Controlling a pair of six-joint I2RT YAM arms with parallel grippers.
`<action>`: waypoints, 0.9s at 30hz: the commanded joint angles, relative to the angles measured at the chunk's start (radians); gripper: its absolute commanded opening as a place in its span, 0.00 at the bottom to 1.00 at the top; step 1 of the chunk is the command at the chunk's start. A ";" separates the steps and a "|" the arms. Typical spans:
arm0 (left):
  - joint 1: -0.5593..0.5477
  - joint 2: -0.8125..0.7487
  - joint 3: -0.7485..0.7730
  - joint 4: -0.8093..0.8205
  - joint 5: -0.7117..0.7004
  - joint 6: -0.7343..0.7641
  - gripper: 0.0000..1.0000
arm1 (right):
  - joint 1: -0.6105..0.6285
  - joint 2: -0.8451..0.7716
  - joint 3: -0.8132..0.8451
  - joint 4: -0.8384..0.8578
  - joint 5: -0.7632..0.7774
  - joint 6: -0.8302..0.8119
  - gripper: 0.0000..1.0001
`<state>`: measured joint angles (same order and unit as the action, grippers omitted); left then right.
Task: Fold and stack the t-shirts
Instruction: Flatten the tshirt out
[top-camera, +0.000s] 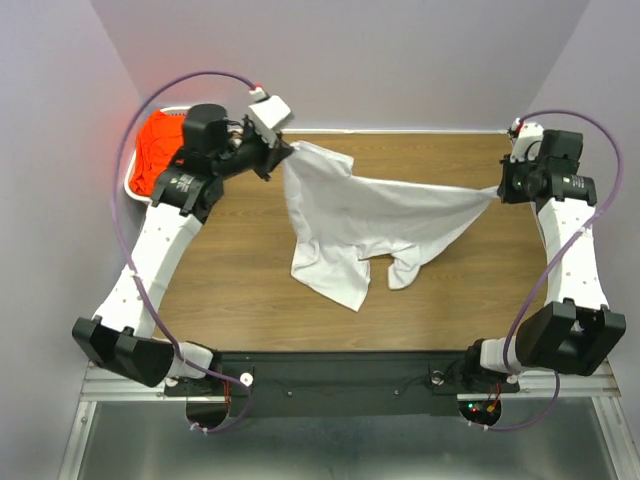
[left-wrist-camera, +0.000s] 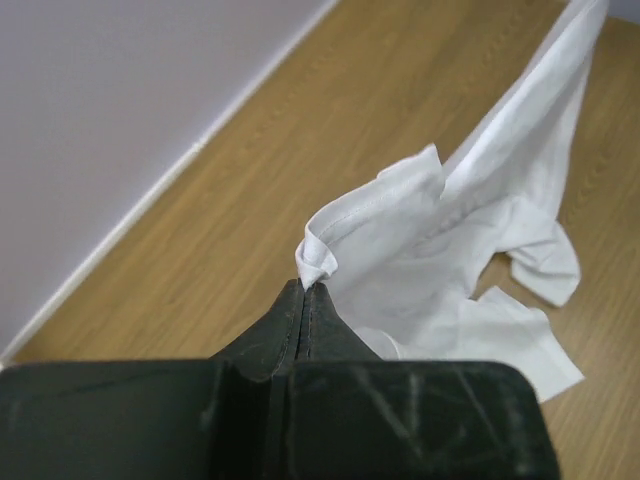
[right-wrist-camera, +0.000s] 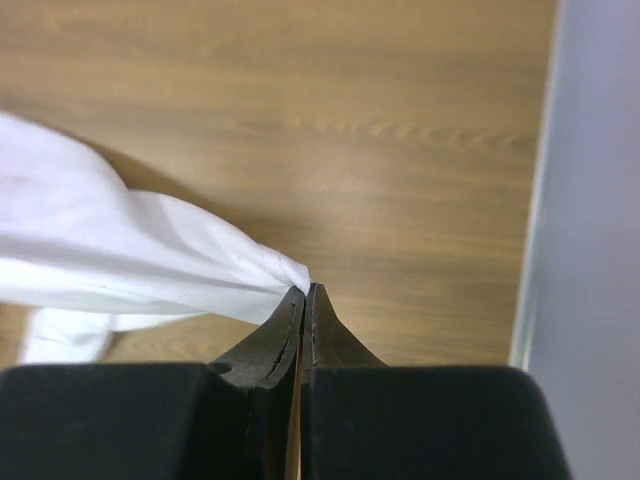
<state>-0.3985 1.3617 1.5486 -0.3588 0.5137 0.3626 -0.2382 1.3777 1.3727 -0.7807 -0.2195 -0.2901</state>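
The white t-shirt (top-camera: 350, 215) hangs stretched above the wooden table between both grippers, its lower part and sleeves drooping onto the table. My left gripper (top-camera: 285, 152) is shut on its far left corner; the pinched hem shows in the left wrist view (left-wrist-camera: 318, 258) at the gripper (left-wrist-camera: 308, 287). My right gripper (top-camera: 497, 192) is shut on the far right corner, seen in the right wrist view (right-wrist-camera: 150, 260) at the gripper (right-wrist-camera: 303, 292). The orange-red t-shirt (top-camera: 158, 145) lies bunched in the white basket (top-camera: 134, 189) at the far left.
The wooden table (top-camera: 230, 290) runs to the back wall and to the grey wall on the right (right-wrist-camera: 590, 200). Purple cables loop over both arms. The arm bases stand on a black rail at the near edge (top-camera: 340, 375).
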 joint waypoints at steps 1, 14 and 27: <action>0.113 -0.062 0.053 -0.008 0.006 -0.037 0.00 | -0.013 -0.048 0.138 0.012 0.055 0.026 0.01; 0.207 -0.199 0.149 0.078 -0.132 -0.083 0.00 | -0.013 -0.094 0.446 0.012 0.118 0.036 0.01; 0.210 -0.049 0.102 0.217 -0.288 -0.051 0.00 | -0.013 0.026 0.410 0.151 0.092 0.048 0.01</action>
<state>-0.2058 1.1839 1.6428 -0.2634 0.3519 0.2890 -0.2409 1.2968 1.7531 -0.7536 -0.1635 -0.2523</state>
